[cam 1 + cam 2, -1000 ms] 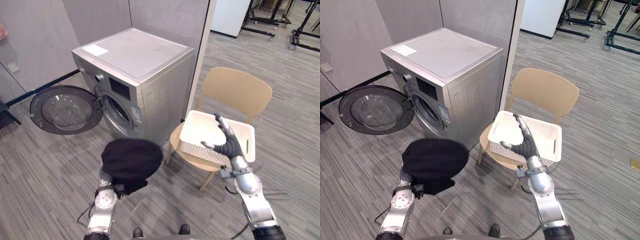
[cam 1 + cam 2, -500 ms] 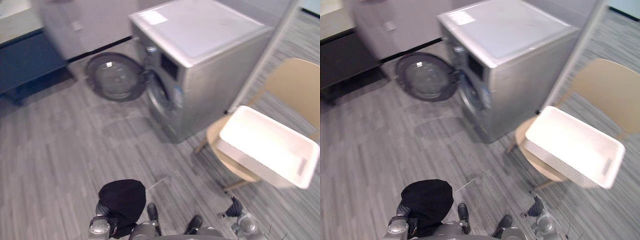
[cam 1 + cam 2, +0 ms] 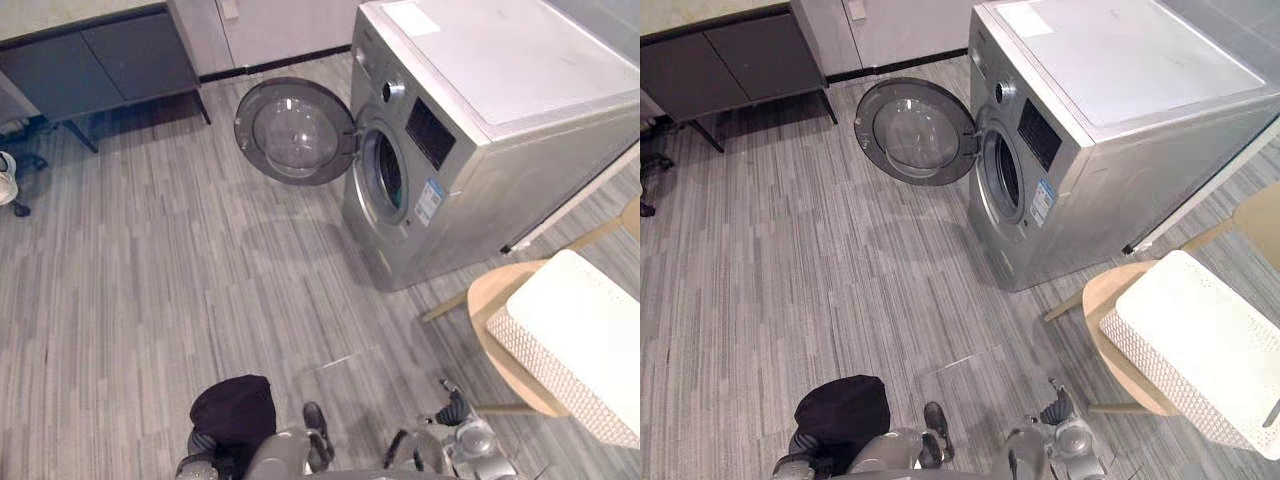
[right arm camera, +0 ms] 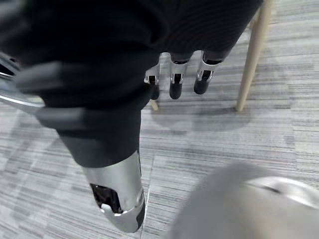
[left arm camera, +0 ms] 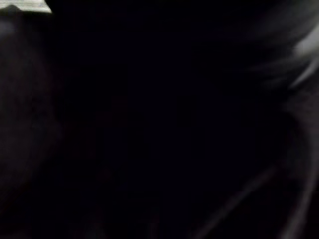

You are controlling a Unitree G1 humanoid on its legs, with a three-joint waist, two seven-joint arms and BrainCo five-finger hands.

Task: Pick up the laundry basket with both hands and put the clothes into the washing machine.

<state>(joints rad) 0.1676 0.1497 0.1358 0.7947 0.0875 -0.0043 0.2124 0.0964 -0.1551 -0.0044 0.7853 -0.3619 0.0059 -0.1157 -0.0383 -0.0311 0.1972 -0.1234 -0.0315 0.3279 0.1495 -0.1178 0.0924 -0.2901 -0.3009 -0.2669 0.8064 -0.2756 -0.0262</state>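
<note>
A white perforated laundry basket [image 3: 580, 335] sits on a tan chair [image 3: 492, 300] at the right edge, and no clothes can be seen in it. The silver washing machine [image 3: 480, 120] stands at the upper right with its round door [image 3: 295, 130] swung wide open and the dark drum opening [image 3: 385, 175] exposed. A black garment [image 3: 235, 410] hangs low at the bottom left, draped over my left hand, and it darkens the left wrist view. My right hand [image 4: 172, 82] hangs low by a chair leg [image 4: 251, 55], open and empty, well apart from the basket.
A dark low cabinet [image 3: 100, 60] lines the far left wall, with an office chair's base [image 3: 6, 180] at the left edge. Grey plank floor [image 3: 150, 280] stretches in front of the machine's door.
The camera has swung left and down, bringing the dark cabinet at the left into view. My right hand has dropped from the basket's rim. The left arm with the garment has sunk lower.
</note>
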